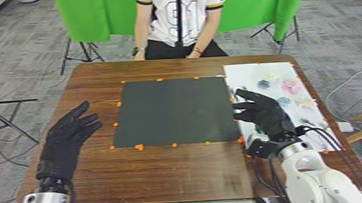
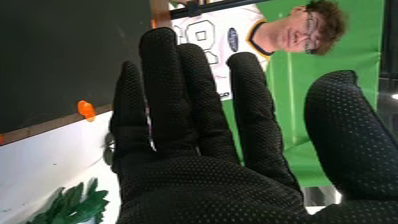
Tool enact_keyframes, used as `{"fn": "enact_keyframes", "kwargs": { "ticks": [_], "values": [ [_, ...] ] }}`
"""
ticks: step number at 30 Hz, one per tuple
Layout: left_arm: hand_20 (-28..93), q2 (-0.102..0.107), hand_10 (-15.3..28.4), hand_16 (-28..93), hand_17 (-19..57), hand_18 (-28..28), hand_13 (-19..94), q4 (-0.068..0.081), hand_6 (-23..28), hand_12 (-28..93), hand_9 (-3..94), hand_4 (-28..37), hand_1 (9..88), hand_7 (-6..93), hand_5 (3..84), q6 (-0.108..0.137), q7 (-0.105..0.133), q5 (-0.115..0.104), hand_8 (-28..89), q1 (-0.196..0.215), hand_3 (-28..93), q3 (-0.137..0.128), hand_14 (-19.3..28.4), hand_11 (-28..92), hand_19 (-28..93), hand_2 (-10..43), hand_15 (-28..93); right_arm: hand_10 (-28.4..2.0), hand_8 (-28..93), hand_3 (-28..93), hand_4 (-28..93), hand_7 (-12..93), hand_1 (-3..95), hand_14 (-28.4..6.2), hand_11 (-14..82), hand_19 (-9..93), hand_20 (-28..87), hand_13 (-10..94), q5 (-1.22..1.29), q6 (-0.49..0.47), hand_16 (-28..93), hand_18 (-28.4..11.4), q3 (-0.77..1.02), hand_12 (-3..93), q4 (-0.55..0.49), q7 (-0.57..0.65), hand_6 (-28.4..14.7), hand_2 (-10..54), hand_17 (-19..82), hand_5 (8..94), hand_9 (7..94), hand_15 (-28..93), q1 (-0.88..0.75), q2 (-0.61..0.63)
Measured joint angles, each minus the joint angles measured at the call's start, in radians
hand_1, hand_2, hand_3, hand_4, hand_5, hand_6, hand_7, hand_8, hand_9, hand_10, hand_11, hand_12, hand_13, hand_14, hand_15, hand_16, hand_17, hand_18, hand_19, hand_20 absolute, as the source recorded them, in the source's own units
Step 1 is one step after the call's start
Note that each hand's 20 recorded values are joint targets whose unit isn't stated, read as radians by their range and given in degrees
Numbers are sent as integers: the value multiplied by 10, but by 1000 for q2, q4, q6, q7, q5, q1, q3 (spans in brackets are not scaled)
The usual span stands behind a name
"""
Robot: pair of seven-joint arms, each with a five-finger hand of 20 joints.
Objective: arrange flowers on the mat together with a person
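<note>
Well, both empty — right hand [image 1: 265, 116] straight-fingered at mat edge [image 1: 224, 99], left hand [image 1: 66, 138] loosely unfurled, room between.

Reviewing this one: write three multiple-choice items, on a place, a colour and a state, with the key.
1. Where is the long white sheet?
A) left of the dark grey square mat
B) right of it
C) on it

2. What colour are the small marks around the mat?
A) orange
B) blue
C) white

3. How are the fingers of the black-gloved right hand?
A) in a fist
B) round a stem
C) extended

Key: 1 B, head view shows it; 2 A, orange dots edge the mat; 3 C, they stand straight in the wrist view.
</note>
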Motion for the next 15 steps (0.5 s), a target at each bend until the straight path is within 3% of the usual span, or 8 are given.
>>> {"fn": "enact_keyframes", "kwargs": {
  "ticks": [15],
  "values": [
    [65, 1, 195, -114, -100, 220, 214, 1, 74, 86, 338, -283, 220, 141, 355, -2, 2, 0, -104, 0, 794, 0, 252, 275, 499, 63, 511, -181, -126, 779, -237, 150, 229, -188, 198, 562, 134, 480, 8, 1, 64, -206, -3, 138, 2, -4, 7, 104, 128, 523, 552, 548, 8, 10]
  ]
}}
